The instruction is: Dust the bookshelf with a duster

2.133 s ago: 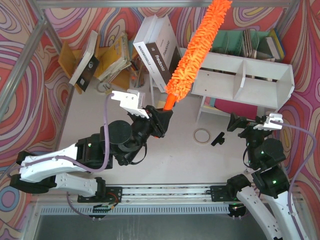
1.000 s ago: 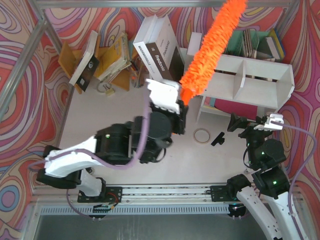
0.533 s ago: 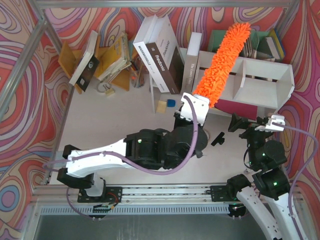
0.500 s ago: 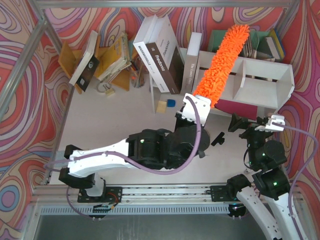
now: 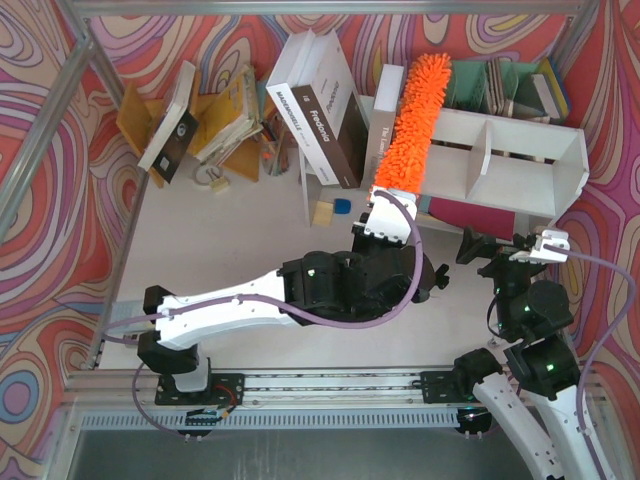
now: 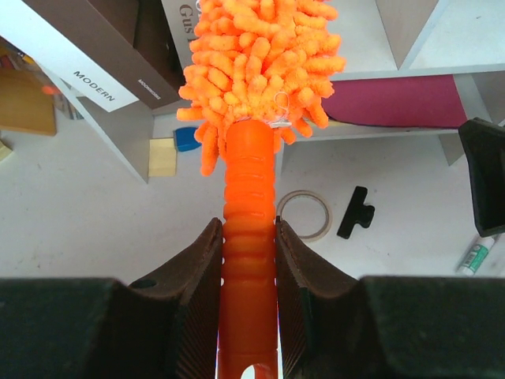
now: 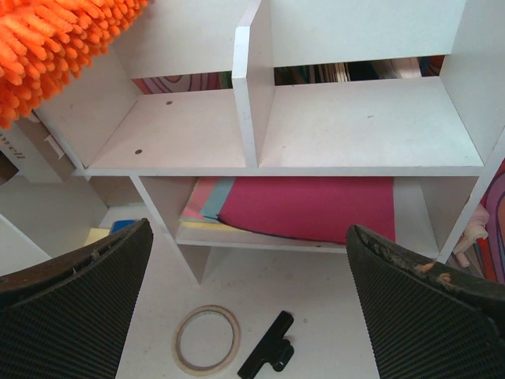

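Top view, half a second on: my left arm has stretched further right, and the orange duster [image 5: 410, 120] has swung. Its fluffy tip, which leaned toward the far right over the green organiser, now sits further left. My right arm has not moved.

At the far left, leaning books [image 5: 315, 100] stand on the white worktop [image 5: 200, 230]. Right of them, my left pincer [image 6: 248, 237] is clamped on the duster's ribbed orange handle, both fingers pressed against its sides.

The duster's long axis runs from near to far. The handle end is nearest me and the shaggy head points away, tilted only slightly to the right. The head lies over the left end of the white bookshelf [image 5: 520, 165], above its left compartment. I cannot tell whether it touches the board.

On the worktop just near the bookshelf lie a tape ring [image 6: 304, 215] and, to its right, a black clip [image 6: 355, 212]. Pink sheets [image 7: 316, 205] lie on the bookshelf's lower board.

Furthest right, my right pincer [image 7: 248, 237] hangs near the bookshelf's right half, fingers spread wide with nothing between them.
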Motion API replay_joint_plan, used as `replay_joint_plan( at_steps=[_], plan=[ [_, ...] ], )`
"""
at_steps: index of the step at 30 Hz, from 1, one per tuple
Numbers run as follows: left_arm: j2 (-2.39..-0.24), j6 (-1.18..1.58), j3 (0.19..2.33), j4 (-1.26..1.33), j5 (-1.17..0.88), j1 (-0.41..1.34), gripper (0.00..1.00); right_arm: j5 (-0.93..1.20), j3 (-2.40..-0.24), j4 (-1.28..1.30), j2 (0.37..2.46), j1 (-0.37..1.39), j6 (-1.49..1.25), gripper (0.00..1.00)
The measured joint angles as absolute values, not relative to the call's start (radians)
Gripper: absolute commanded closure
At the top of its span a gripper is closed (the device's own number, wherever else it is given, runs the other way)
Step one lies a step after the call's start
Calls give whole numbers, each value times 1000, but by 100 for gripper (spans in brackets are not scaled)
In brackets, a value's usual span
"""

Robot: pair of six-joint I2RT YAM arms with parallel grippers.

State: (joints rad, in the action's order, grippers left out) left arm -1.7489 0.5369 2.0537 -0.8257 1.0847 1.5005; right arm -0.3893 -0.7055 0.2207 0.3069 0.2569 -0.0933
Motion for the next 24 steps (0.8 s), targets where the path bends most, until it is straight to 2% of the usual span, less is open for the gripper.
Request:
replay_joint_plan(
  at_steps=[14,24],
  plan=[
    [-1747,415,2004,-620,820,1497,100,-391,-701,218,284,257,-93,1],
    [-1600,354,1764,-483,821,1546,100,-392,-699,198,275,257,-93,1]
  ],
)
